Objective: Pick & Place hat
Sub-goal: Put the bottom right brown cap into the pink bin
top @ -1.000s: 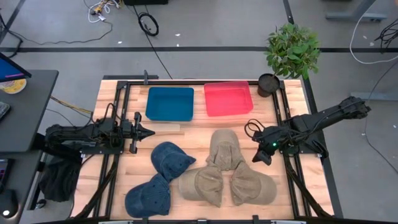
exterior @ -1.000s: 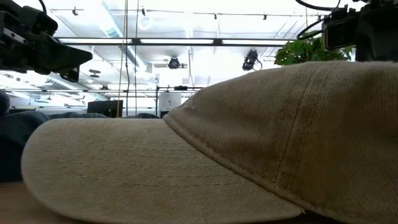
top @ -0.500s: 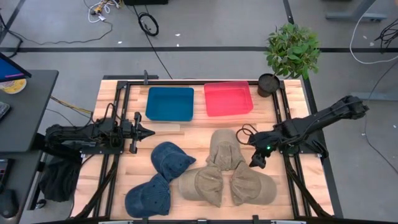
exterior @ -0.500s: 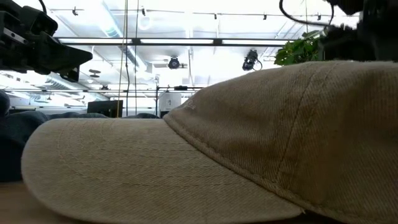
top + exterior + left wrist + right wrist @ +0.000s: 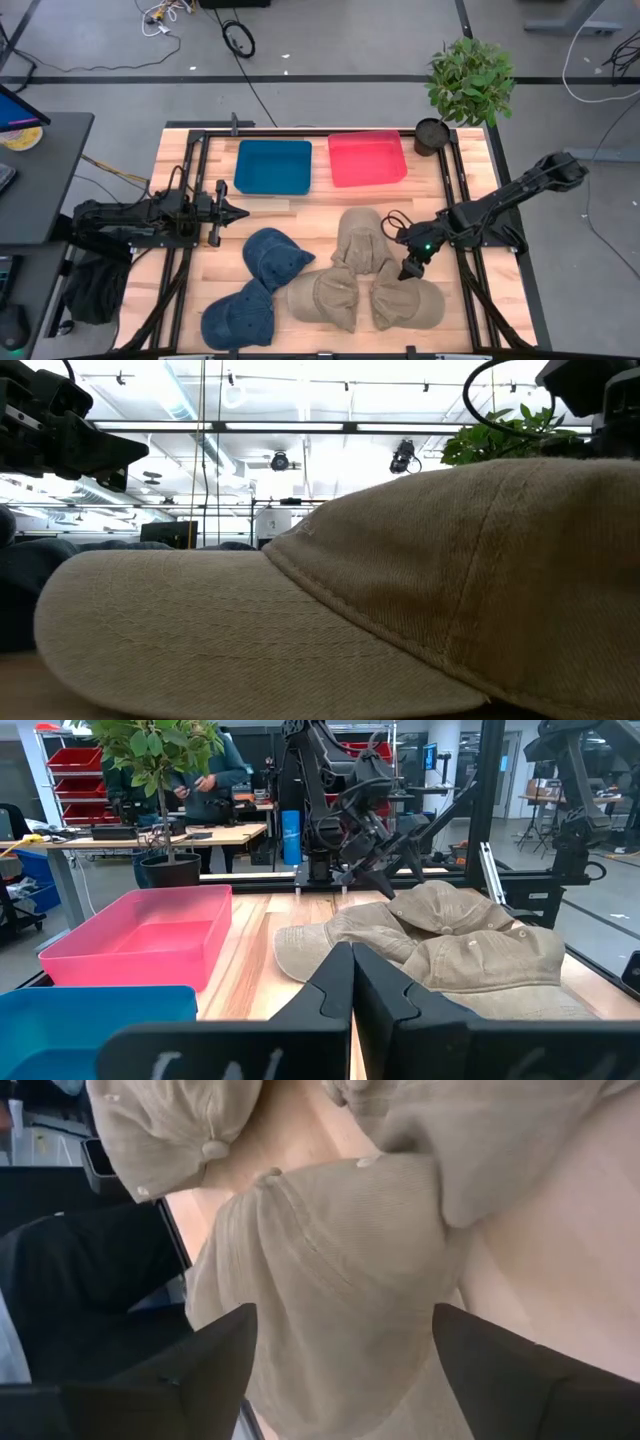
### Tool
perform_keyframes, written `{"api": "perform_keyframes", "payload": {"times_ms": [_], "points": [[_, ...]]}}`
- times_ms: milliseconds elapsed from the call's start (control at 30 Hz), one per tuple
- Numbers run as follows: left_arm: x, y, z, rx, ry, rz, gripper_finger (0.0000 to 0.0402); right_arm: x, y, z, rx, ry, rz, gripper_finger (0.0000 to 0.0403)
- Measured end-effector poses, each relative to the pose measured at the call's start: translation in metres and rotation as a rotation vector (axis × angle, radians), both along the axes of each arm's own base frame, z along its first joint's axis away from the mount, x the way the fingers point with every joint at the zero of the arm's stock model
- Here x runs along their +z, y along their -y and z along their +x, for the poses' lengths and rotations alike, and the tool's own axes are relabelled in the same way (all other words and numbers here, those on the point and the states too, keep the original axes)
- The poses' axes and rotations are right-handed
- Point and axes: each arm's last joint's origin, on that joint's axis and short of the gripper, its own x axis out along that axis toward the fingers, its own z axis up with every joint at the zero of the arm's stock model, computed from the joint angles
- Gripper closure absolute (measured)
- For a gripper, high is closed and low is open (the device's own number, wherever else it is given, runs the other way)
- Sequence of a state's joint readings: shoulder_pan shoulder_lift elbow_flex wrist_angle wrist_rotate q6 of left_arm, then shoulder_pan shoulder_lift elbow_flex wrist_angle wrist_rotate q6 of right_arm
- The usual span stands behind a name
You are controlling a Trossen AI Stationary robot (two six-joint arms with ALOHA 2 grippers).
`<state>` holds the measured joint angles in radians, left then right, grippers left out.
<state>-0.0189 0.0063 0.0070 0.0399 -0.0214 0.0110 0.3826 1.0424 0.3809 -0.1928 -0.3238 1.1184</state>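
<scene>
We are at the start: both bins are empty, all hats lie on the bench. The right gripper (image 5: pixel 408 268), jaws open, hovers over the tan hat (image 5: pixel 408 303). The left gripper (image 5: pixel 238 211) waits, jaws closed.

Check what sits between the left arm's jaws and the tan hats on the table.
In the high view, only a dark blue hat lies between the left gripper and the tan hats; the rest is bare wood.

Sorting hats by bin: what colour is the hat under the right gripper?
Tan; the hat shows best in the high view.
</scene>
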Motion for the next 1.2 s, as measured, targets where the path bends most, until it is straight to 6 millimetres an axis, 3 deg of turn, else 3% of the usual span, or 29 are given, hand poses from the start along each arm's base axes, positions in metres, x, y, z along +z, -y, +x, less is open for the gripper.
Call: {"api": "perform_keyframes", "payload": {"times_ms": [467,533,667,700,900,1200], "points": [[0.000,0.000,0.000,0.000,0.000,0.000,0.0399,-0.012,-0.011,0.008,0.053,0.013,-0.033,0.0182],[0.000,0.000,0.000,0.000,0.000,0.000,0.0399,-0.013,-0.013,0.011,0.054,0.029,-0.026,0.0217],[0.000,0.000,0.000,0.000,0.000,0.000,0.0399,-0.013,-0.013,0.012,0.075,0.045,-0.032,0.0362],[0.000,0.000,0.000,0.000,0.000,0.000,0.0399,-0.013,-0.013,0.012,0.083,0.048,-0.033,0.0380],[0.000,0.000,0.000,0.000,0.000,0.000,0.0399,-0.008,-0.016,0.012,0.105,0.054,0.062,0.0398],[0.000,0.000,0.000,0.000,0.000,0.000,0.0399,0.036,-0.016,0.017,0.041,0.372,0.225,0.0401]]}}
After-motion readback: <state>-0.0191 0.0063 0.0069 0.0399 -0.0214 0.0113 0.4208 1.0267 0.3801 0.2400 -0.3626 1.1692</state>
